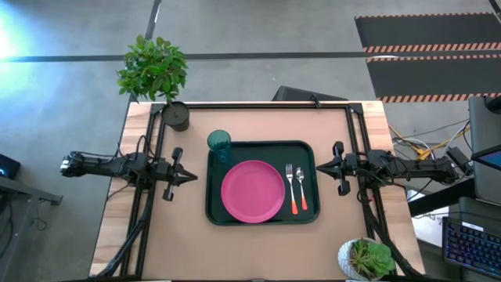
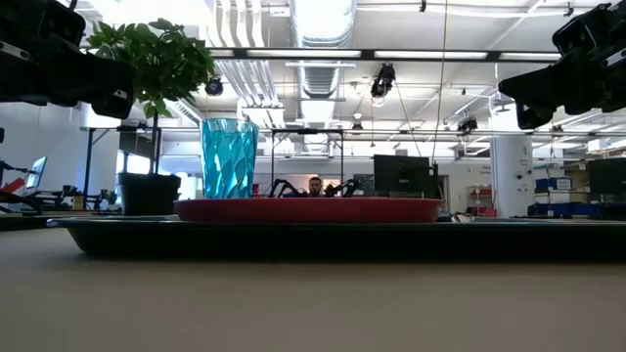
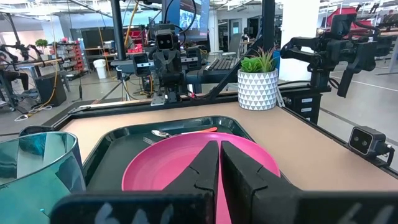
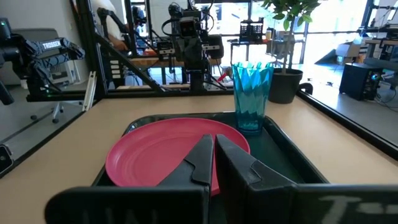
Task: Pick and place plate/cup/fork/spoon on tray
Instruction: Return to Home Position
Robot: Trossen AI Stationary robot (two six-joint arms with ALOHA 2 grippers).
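Observation:
The dark tray point(image 1: 215, 211) lies in the middle of the table. On it rest the pink plate point(image 1: 252, 191), the teal cup point(image 1: 219, 146) upright in the tray's far left corner, and the fork point(image 1: 302, 189) and spoon point(image 1: 290, 186) side by side to the right of the plate. My left gripper point(image 1: 192, 178) hovers shut left of the tray, pointing level at it. My right gripper point(image 1: 318, 167) hovers shut right of the tray, pointing level at it. Both touch nothing.
A dark pot with a leafy plant point(image 1: 174, 114) stands at the table's far left corner. A white patterned pot with a plant point(image 1: 365, 260) stands at the near right corner. Bare tabletop lies near the front edge and on both sides of the tray.

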